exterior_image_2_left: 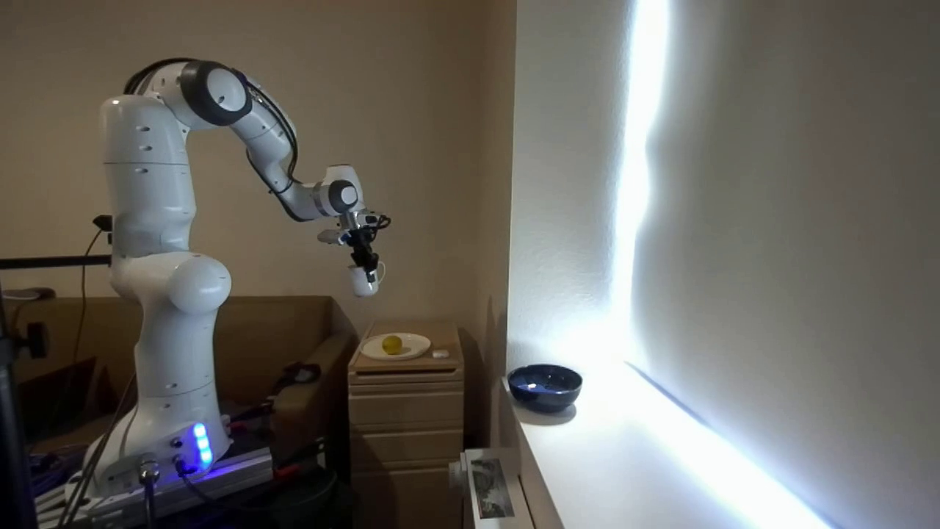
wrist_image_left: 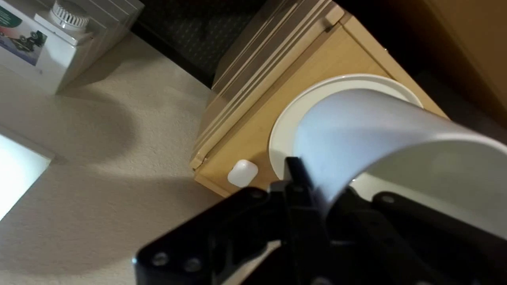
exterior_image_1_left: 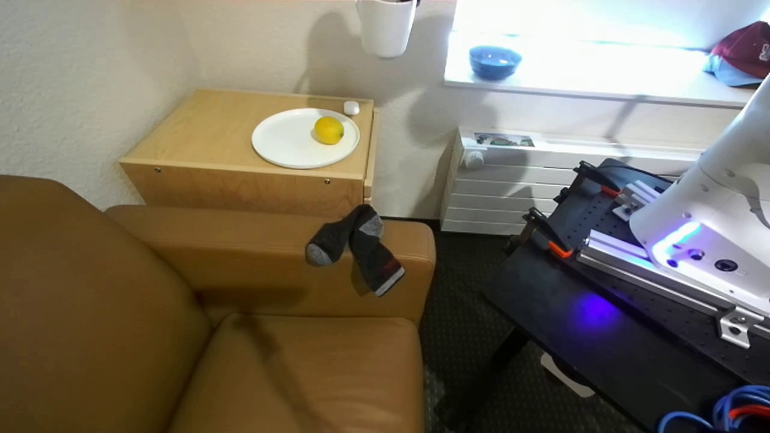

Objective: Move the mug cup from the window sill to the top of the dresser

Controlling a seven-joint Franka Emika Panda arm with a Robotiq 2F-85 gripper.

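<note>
The white mug cup (exterior_image_1_left: 385,29) is in the air, well above the level of the dresser top, slightly tilted with its mouth up. It also shows in an exterior view (exterior_image_2_left: 363,281) and large in the wrist view (wrist_image_left: 368,122). My gripper (wrist_image_left: 311,182) is shut on the mug's wall at the rim; it shows from the side in an exterior view (exterior_image_2_left: 371,270). The tan dresser (exterior_image_1_left: 222,126) stands below; its top (wrist_image_left: 245,144) lies behind the mug in the wrist view. The bright window sill (exterior_image_1_left: 589,72) is at the left in the wrist view, at the right in an exterior view (exterior_image_2_left: 624,463).
A white plate (exterior_image_1_left: 283,141) with a yellow fruit (exterior_image_1_left: 329,130) and a small white case (exterior_image_1_left: 351,107) are on the dresser. A blue bowl (exterior_image_1_left: 494,62) and a cap (exterior_image_1_left: 743,51) are on the sill. A brown sofa (exterior_image_1_left: 289,361) with socks (exterior_image_1_left: 367,246) stands before the dresser.
</note>
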